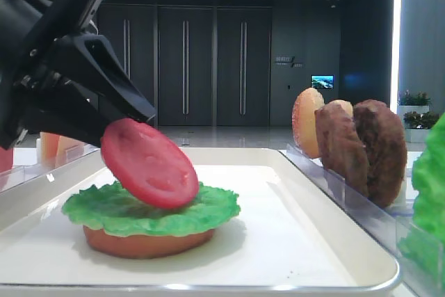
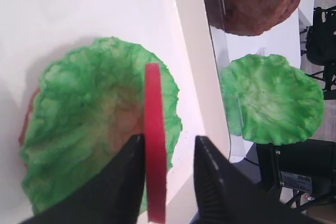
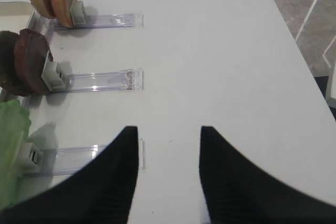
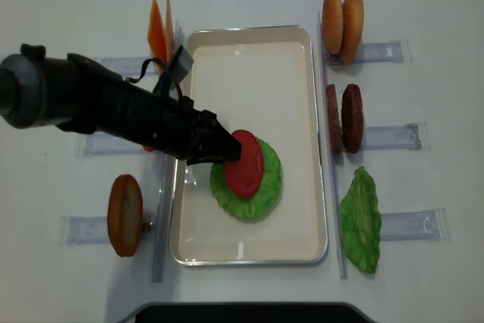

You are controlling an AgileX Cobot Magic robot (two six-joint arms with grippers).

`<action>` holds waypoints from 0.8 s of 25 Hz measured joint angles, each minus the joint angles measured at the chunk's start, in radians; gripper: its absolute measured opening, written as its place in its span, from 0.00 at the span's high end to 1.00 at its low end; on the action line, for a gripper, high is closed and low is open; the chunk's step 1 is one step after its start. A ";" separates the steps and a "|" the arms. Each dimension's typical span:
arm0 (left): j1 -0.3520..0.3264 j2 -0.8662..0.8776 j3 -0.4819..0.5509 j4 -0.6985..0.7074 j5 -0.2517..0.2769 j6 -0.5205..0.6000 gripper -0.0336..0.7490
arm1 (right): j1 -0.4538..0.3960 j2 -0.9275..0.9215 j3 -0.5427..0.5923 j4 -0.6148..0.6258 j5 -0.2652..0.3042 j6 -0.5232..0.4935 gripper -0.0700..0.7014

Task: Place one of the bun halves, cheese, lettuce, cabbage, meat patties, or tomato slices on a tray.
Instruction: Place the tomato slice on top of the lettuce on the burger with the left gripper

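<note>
On the white tray (image 4: pixel 249 58) lies a bun half (image 1: pixel 146 243) with a green lettuce (image 4: pixel 261 194) leaf on top. A red tomato slice (image 4: pixel 244 163) leans tilted on the lettuce, its lower edge resting on the leaf. My left gripper (image 2: pixel 168 139) straddles the slice's upper edge. Its jaws are open: the slice (image 2: pixel 155 140) touches one finger, and a gap shows to the other. My right gripper (image 3: pixel 168 128) hangs open over bare table right of the holders, with nothing between its fingers.
Clear holders right of the tray carry bun halves (image 4: pixel 342 13), meat patties (image 4: pixel 344 119) and a lettuce leaf (image 4: pixel 361 221). On the left stand cheese slices (image 4: pixel 159 32) and another bun half (image 4: pixel 125 215). The tray's raised rim (image 1: pixel 334 193) runs close to the patties.
</note>
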 joint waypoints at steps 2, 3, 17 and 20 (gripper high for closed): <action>0.000 0.000 0.000 0.002 0.000 -0.009 0.60 | 0.000 0.000 0.000 0.000 0.000 0.000 0.56; 0.000 0.000 0.000 0.002 0.000 -0.013 0.58 | 0.000 0.000 0.000 0.000 0.000 0.000 0.56; 0.000 0.000 -0.045 0.140 -0.004 -0.209 0.40 | 0.000 0.000 0.000 0.000 0.000 0.000 0.56; 0.000 0.000 -0.074 0.205 0.009 -0.283 0.40 | 0.000 0.000 0.000 0.000 0.000 0.000 0.56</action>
